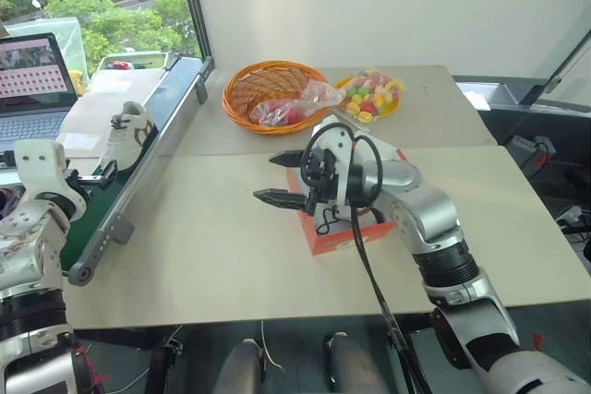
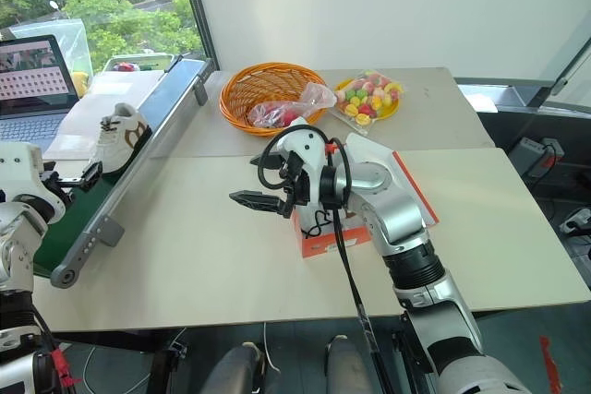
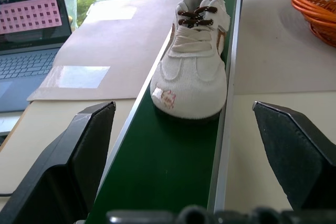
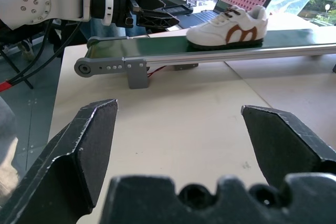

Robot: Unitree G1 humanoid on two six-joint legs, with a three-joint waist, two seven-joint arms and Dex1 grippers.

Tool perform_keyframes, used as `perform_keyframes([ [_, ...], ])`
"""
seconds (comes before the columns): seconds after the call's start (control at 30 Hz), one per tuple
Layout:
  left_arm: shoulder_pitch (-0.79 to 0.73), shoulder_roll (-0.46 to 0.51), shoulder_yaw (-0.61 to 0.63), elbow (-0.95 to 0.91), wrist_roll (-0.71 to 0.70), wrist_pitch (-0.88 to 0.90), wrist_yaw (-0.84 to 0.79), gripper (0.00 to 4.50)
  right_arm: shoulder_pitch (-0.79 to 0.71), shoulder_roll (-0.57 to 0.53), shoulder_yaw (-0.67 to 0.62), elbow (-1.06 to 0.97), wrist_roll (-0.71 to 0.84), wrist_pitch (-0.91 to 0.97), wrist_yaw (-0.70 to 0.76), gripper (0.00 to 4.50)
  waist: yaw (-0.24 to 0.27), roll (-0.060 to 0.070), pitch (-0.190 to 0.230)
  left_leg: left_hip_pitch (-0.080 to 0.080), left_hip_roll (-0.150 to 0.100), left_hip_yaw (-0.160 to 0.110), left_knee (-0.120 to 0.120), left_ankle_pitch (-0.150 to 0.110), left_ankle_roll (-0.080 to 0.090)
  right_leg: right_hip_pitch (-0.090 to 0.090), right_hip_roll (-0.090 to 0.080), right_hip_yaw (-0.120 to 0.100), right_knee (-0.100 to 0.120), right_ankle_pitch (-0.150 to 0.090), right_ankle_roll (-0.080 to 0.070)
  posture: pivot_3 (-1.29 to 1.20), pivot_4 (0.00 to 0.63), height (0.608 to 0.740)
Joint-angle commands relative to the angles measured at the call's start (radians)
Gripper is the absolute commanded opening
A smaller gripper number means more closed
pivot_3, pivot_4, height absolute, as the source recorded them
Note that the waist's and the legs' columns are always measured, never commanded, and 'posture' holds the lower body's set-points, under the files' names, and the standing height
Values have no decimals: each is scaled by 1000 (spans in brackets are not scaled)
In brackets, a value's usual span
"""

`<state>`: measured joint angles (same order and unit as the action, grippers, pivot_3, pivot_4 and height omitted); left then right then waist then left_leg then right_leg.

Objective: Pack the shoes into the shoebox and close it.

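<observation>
White sneaker (image 3: 192, 56) sits on green conveyor belt (image 3: 168, 171); left gripper (image 1: 100, 175) level in front of it, fingers spread. Right gripper (image 1: 280, 179) level, fingers spread, beside red-orange shoebox (image 1: 343, 232), pointing toward belt.

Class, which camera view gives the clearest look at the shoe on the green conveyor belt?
The left wrist view: the shoe sits large and toe-on, laces and toe logo plain, between that gripper's open fingers. The right wrist view shows its side with brown trim. Both eye views show it small, at the table's left.

small pinkish toe mark on shoe (image 3: 193, 70), possibly a logo, unreadable
</observation>
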<state>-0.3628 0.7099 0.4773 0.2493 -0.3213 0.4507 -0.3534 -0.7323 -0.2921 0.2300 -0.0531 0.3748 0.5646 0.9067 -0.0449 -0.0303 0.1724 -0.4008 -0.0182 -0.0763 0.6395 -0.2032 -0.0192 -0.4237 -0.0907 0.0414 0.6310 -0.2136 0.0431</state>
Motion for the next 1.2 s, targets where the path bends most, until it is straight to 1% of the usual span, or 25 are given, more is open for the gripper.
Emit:
perform_keyframes([
  [0.03, -17, 15, 52, 8, -23, -14, 8, 4500, -20, 1, -3, -38, 8, -9, 7, 4444, 0, 0, 0, 0, 0, 0, 0, 0, 0, 0, 0, 0, 0, 0, 0, 0, 150, 740],
  [0.2, 5, 5, 73, -16, -53, 30, 7, 4500, -11, 1, -2, -57, 12, 1, 5, 4444, 1, 0, 0, 0, 0, 0, 0, 0, 0, 0, 0, 0, 0, 0, 0, 0, 150, 740],
  [0.4, 51, -7, 63, -27, -75, 115, -8, 4500, -3, 1, 2, -82, 14, 15, 1, 4444, 0, 0, 0, 0, 0, 0, 0, 0, 0, 0, 0, 0, 0, 0, 0, 0, 150, 740],
  [0.5, 75, -16, 55, -45, -94, 160, -27, 3764, -5, -6, 5, -85, 5, 14, 1, 4500, 1, 0, 0, 0, 0, 0, 0, 0, 0, 0, 0, 0, 1, 0, 0, 0, 150, 740],
  [0.53, 79, -20, 54, -52, -96, 168, -22, 3422, -6, -8, 6, -86, 3, 14, 0, 4500, 4, 0, 0, 1, 0, 0, 0, 0, 0, 0, 0, 0, 1, 0, 0, 0, 150, 740],
  [0.57, 81, -24, 55, -59, -95, 169, -17, 2924, -6, -10, 7, -87, 2, 14, -1, 4500, 8, 0, 0, 1, 0, 0, 0, 0, 0, 0, 0, 0, 1, 0, 0, 0, 150, 740],
  [0.6, 81, -29, 58, -63, -96, 171, -13, 2699, -6, -12, 8, -88, 2, 14, -2, 4500, 11, 0, 0, 1, 0, 0, 0, 0, 0, 1, 0, 0, 1, 0, 0, 0, 150, 740],
  [0.77, 88, -59, 59, -119, -103, 174, -4, 877, -6, -22, 12, -90, -2, 11, -5, 4500, 27, 0, 0, 2, 0, 0, 0, 0, -1, 2, -1, -1, 1, 0, 0, 0, 150, 740],
  [0.8, 88, -72, 58, -145, -111, 175, -4, 737, -6, -23, 13, -91, -2, 12, -6, 4500, 30, 0, 0, 2, 0, 0, 0, 1, -1, 2, 0, -1, 1, 0, 0, 0, 150, 740],
  [0.83, 90, -85, 56, -176, -123, 176, -8, 355, -5, -24, 13, -92, -1, 12, -7, 4500, 32, 0, 0, 2, 0, 0, 0, 1, -1, 2, 0, -1, 1, 0, 0, 0, 150, 740],
  [0.87, 89, -103, 54, -212, -147, 187, -19, 161, -6, -25, 12, -93, 0, 13, -8, 4500, 33, 0, 0, 2, 0, -1, 0, 1, -2, 2, -1, -1, 1, 0, -1, 0, 150, 740],
  [0.93, 98, -149, 14, -329, -221, 219, -65, 161, -7, -24, 11, -91, 3, 15, -11, 4500, 33, -1, 0, 1, 0, -1, 1, 1, -2, 2, -1, -1, 1, 0, -1, 0, 150, 740],
  [1.0, 102, -192, -57, -454, -258, 247, -76, 161, -9, -15, 2, -87, 14, 24, -18, 4500, 33, -2, -1, -1, -1, -1, 2, 1, -2, 2, -1, -1, 0, 1, 0, 0, 150, 740],
  [1.13, 46, -269, -105, -574, -303, 273, -10, 161, -56, 90, -161, -70, 194, 162, -126, 4500, 23, -2, -1, -2, 0, -1, 2, 1, -2, 0, -1, -1, 0, 1, -1, 0, 150, 740],
  [1.2, 3, -318, -128, -607, -318, 282, 39, 161, -94, 147, -258, -37, 261, 206, -218, 4500, 9, -2, -1, -2, 1, -1, 2, 1, -2, -1, 0, 0, 1, 2, -2, 0, 150, 740],
])
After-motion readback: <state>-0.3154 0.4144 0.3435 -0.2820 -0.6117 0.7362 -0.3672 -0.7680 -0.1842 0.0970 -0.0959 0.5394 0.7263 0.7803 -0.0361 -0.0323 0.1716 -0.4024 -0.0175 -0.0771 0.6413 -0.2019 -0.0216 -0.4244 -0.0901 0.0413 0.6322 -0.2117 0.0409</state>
